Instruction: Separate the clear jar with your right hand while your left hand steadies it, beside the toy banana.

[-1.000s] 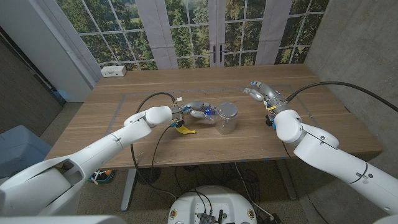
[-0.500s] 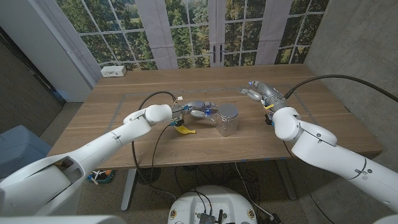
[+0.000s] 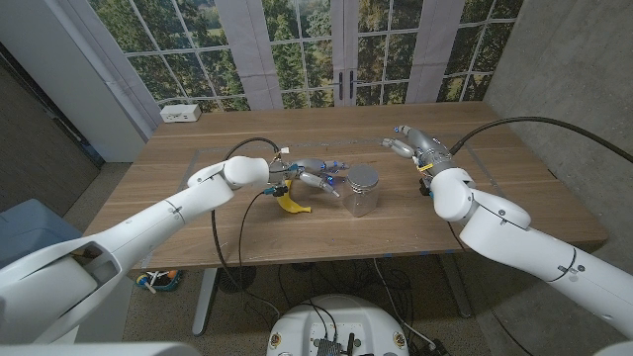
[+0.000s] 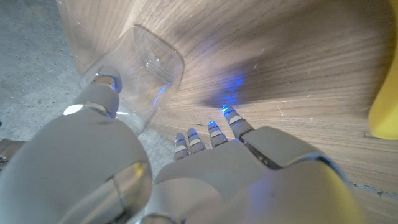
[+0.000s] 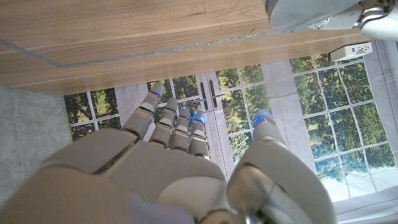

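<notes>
The clear jar [image 3: 362, 191] with a grey lid stands upright near the table's middle. The yellow toy banana [image 3: 291, 204] lies just to its left. My left hand [image 3: 316, 175] hovers above the banana with fingers spread, the fingertips close to the jar's left side; I cannot tell whether they touch. In the left wrist view the jar [image 4: 139, 67] sits past the thumb of my left hand [image 4: 205, 171], and the banana [image 4: 385, 109] shows at the edge. My right hand [image 3: 413, 145] is raised behind and to the right of the jar, fingers apart and empty, as the right wrist view [image 5: 180, 165] confirms.
A white power strip [image 3: 181, 113] lies at the table's far left corner. The wooden table [image 3: 495, 188] stretches bare to the right of the jar. Windows and a glass door stand behind the far edge.
My left arm has lifted and swung slightly left, uncovering more of the banana; the hand stays by the jar. The right hand has drifted a little farther back. The jar has not moved.
</notes>
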`<move>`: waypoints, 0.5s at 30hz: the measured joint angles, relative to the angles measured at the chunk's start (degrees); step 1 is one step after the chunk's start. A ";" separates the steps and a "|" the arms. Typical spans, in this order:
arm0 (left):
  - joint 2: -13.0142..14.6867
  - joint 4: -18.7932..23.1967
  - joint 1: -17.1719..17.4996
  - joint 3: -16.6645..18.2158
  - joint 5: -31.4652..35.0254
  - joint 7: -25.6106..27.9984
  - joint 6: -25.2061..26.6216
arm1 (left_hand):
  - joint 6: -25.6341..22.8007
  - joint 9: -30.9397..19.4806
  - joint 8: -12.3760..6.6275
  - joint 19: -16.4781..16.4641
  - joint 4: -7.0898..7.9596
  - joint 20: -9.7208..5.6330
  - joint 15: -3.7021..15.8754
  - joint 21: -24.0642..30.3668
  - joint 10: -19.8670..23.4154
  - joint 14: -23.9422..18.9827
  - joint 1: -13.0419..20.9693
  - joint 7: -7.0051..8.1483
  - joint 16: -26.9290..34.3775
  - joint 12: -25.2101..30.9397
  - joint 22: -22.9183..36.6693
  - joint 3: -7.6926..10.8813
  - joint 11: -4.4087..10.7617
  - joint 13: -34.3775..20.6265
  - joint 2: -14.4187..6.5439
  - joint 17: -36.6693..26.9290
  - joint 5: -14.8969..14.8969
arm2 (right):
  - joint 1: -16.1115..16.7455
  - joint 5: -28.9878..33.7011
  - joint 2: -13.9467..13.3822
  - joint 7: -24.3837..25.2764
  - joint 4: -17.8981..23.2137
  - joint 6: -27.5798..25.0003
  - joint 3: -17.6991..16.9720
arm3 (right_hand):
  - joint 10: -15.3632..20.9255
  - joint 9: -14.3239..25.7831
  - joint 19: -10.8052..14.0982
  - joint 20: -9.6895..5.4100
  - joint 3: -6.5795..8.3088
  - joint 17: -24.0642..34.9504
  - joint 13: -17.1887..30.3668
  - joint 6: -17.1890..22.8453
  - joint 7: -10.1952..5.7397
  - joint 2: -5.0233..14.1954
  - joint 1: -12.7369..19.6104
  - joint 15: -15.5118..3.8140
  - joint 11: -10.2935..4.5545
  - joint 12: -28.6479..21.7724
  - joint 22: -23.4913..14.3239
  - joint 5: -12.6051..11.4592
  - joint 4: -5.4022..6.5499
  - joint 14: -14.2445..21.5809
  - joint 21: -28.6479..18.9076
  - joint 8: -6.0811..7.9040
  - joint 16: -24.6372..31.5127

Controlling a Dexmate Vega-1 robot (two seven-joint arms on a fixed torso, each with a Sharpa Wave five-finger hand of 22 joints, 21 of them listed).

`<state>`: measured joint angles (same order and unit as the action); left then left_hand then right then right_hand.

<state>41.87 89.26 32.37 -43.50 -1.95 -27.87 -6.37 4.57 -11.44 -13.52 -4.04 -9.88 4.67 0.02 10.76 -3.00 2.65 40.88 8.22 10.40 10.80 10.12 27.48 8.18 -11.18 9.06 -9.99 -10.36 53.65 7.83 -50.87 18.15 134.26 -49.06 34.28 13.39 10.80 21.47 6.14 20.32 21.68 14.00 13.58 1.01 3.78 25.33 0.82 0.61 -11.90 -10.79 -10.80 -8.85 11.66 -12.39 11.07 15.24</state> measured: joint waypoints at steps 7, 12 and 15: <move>0.41 -0.11 0.66 0.97 -3.24 -2.07 -1.84 | 2.21 0.27 0.66 -0.30 0.24 0.13 0.42 0.34 -1.26 -0.43 -0.39 -0.04 0.02 0.01 0.00 -1.33 -0.38 0.00 0.83 0.00 0.00 | -0.30 0.58 0.49 0.12 -0.14 -0.12 0.69 | 0.00 0.00 0.00 0.00 0.00 0.28 0.00 0.00 0.00 0.00 0.00 0.00 0.00 0.00 0.00 0.00 0.00 0.00 0.00 0.00 0.07; 0.55 -0.26 1.55 1.34 -4.99 -2.82 -2.78 | 2.20 0.27 1.01 -2.05 0.07 -0.19 1.21 0.71 -1.42 -1.65 -0.36 -0.04 0.46 0.24 0.00 -1.99 -0.19 0.00 0.86 0.00 -0.27 | -0.30 0.79 0.70 0.19 -0.15 -0.14 0.97 | 0.00 0.00 0.42 -0.42 0.00 0.28 0.24 0.00 0.00 0.00 0.00 0.00 0.00 0.00 0.00 -0.01 0.00 0.01 -0.37 0.00 0.23; 0.53 -0.43 1.91 1.47 -6.14 -2.83 -3.53 | 1.93 0.53 0.75 -2.86 0.21 -0.38 1.74 0.91 -0.60 -2.82 0.25 -0.31 0.47 0.58 0.00 -2.26 0.37 0.03 0.65 0.00 -0.27 | -0.16 0.88 0.77 0.21 -0.11 -0.05 1.05 | 0.00 0.00 0.42 -0.42 0.00 0.28 0.27 0.00 0.00 0.00 0.00 -0.03 0.00 -0.09 0.00 -0.01 0.00 0.04 -0.38 0.00 0.23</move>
<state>42.40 88.83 34.28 -42.03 -8.10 -30.70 -9.90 6.50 -10.91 -12.76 -6.90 -9.67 4.29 1.76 11.66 -3.60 -0.17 41.12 7.91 10.87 11.39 10.13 25.22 8.55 -11.15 9.71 -9.99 -10.63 53.49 8.72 -50.09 18.36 134.15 -49.10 35.34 13.39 10.79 21.89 5.72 20.33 21.95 14.27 13.58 1.01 3.78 25.33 0.79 0.61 -12.00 -10.79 -10.81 -8.85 11.70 -12.77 11.07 15.48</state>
